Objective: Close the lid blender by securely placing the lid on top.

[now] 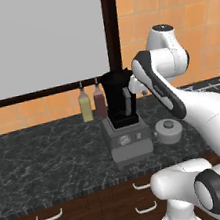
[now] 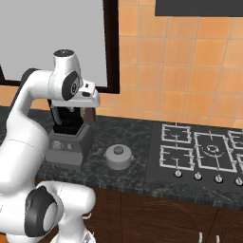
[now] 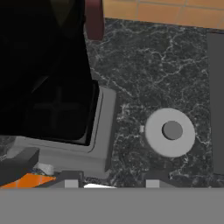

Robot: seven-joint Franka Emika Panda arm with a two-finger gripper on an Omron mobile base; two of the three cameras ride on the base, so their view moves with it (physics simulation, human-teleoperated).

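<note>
You see the lid (image 3: 169, 132) lying flat on the counter (image 1: 49, 157), just beside the blender (image 1: 123, 117) on its stove side, toward the front edge. Your gripper (image 2: 90, 102) hangs beside the upper part of the jar; you cannot tell how wide its fingers stand.

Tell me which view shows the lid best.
The hand view: it looks down on the lid, whole, with its knob, on the counter beside the blender. The right base view shows it whole but smaller; in the left base view it is whole too, just clear of the arm.
</note>
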